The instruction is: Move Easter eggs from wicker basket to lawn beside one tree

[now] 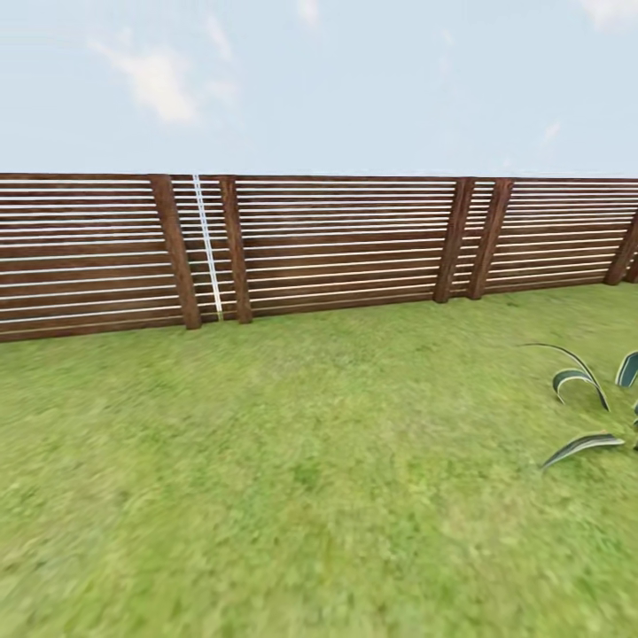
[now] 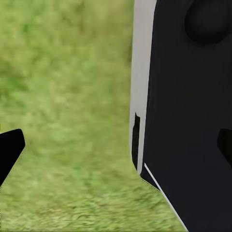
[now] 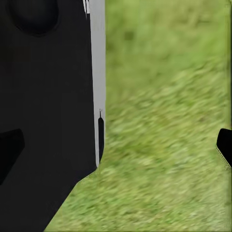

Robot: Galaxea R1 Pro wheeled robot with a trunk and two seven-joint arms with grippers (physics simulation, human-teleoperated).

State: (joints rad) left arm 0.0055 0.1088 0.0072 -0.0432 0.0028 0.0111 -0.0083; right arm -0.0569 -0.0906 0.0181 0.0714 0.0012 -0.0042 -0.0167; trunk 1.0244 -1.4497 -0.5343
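**A:** so where are we at here? From the head camera we've got the lawn stretching out to a brown slatted fence, sky above it, and a spiky striped-leaf plant poking in at the right edge of the grass. A thin pale strip runs down the fence between two of its posts; we can't tell what it is.

**B:** yeah, same. On the left wrist camera we see the left fingers as a black tip at one edge and another dark tip at the opposite edge, with blurry grass past them. Between the tips sits the robot's own dark body with a light grey edge.

**A:** right wrist is the mirror of that. The right fingers show as one black tip on one side, another on the far side against the same dark body, and grass beyond.

**B:** so how do we call the fingers?

**A:** both pairs look spread wide, tips out at opposite edges of their pictures, nothing held between them.

**B:** and the task stuff?

**A:** the lawn is the bit we can place: it lies past both sets of fingers and runs ahead up to the fence.
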